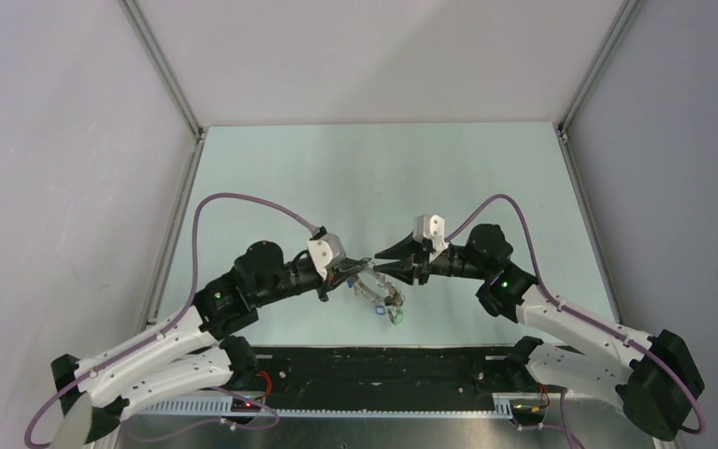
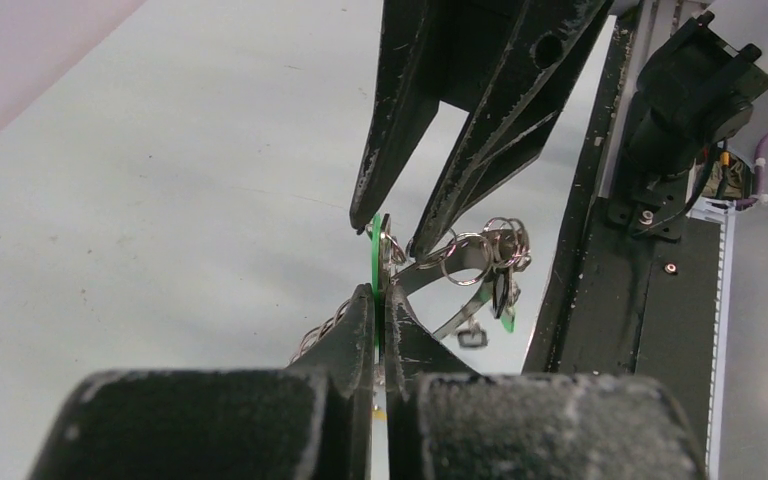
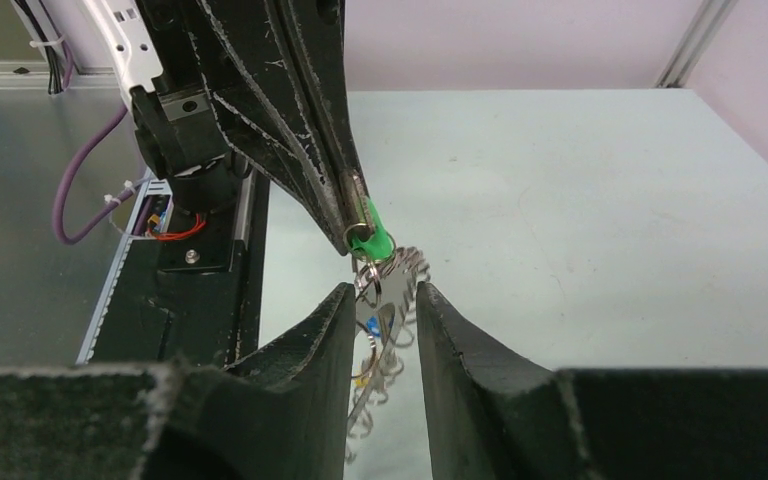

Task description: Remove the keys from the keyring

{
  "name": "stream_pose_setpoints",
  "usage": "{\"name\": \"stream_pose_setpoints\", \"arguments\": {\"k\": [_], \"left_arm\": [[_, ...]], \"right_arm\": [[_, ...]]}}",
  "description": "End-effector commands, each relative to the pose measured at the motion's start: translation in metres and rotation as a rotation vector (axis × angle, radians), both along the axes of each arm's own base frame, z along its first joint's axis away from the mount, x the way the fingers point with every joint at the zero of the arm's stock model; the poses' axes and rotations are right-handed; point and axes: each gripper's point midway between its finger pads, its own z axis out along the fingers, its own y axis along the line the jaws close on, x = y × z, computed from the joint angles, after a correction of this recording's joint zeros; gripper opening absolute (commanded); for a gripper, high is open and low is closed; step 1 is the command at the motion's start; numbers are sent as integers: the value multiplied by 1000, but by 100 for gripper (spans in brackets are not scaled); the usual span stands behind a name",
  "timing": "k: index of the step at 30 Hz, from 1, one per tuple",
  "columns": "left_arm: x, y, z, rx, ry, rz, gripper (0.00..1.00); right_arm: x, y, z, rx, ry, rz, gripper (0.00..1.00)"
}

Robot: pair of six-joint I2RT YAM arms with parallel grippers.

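The keys (image 1: 385,299) hang in a bunch above the table between my two grippers. My left gripper (image 2: 380,296) is shut on a green-tagged key (image 2: 374,262), seen edge-on. Small wire rings (image 2: 472,250) and the flat grey keyring band (image 2: 465,306) trail off to the right, with a dark key (image 2: 500,294) dangling. My right gripper (image 3: 382,292) is open, its jaws on either side of the rings just below the green tag (image 3: 370,240). A blue tag (image 3: 372,324) shows lower in the bunch. In the top view the left gripper (image 1: 344,273) and the right gripper (image 1: 388,267) nearly meet.
The pale green table (image 1: 374,187) is walled at both sides and the back. A black base rail (image 1: 383,365) runs along the near edge under the hanging bunch.
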Motion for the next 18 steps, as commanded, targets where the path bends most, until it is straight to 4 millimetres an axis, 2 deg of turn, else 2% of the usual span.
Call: {"name": "stream_pose_setpoints", "arguments": {"k": [1, 3, 6, 8, 18], "left_arm": [[-6, -5, 51, -121, -89, -44, 0], [-7, -6, 51, -121, -87, -54, 0], [-8, -6, 52, -124, -84, -58, 0], [-8, -6, 54, -128, -86, -58, 0], [7, 4, 58, -131, -85, 51, 0]], "right_arm": [[-2, 5, 21, 36, -24, 26, 33], [-2, 7, 23, 33, -23, 34, 31], [-2, 9, 22, 31, -22, 45, 11], [0, 9, 23, 32, -19, 36, 1], [13, -12, 42, 107, 115, 6, 0]]}}
